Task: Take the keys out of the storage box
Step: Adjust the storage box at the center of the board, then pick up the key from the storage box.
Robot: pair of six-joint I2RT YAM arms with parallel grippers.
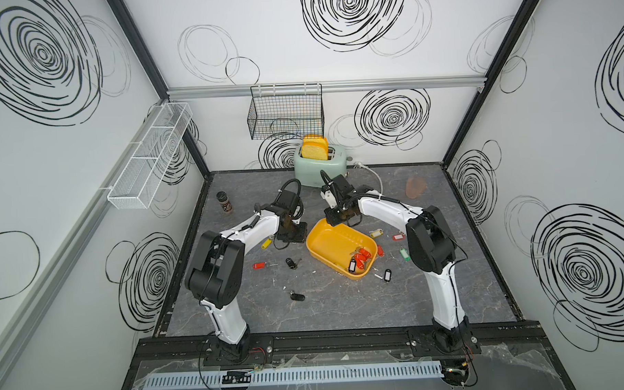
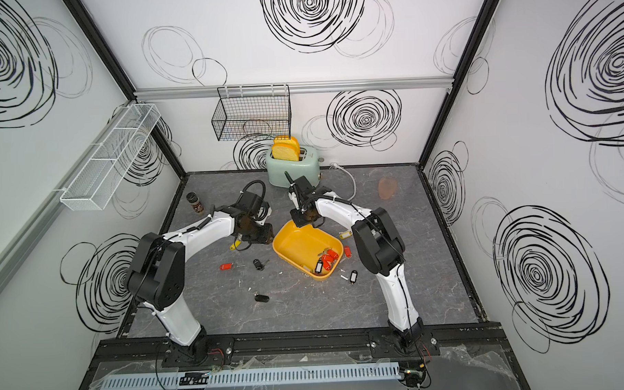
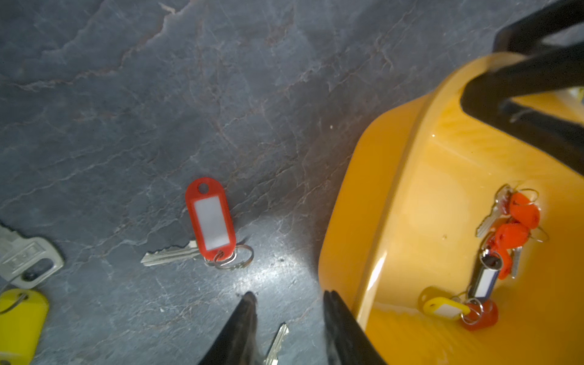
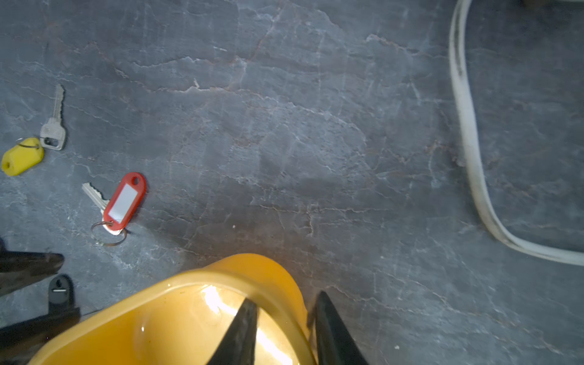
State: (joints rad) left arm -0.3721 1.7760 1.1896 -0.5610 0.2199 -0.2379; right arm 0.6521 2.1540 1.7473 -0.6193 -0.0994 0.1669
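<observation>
Closest: right gripper (image 4: pixel 286 297), jaws astride far rim of storage box (image 4: pixel 177 316), clamped on it, box tipped. Right arm (image 1: pixel 386 209) elbow high, wrist pitched down. Left gripper (image 3: pixel 289 293) low beside box wall, jaws apart, empty. I see keys (image 1: pixel 359 261) pooled in box's near corner, others scattered on table (image 1: pixel 343 309).

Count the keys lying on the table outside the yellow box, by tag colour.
Outside the storage box, in a top view:
Red-tagged keys: 3
Black-tagged keys: 3
Yellow-tagged keys: 2
Green-tagged keys: 1
Total: 9
</observation>
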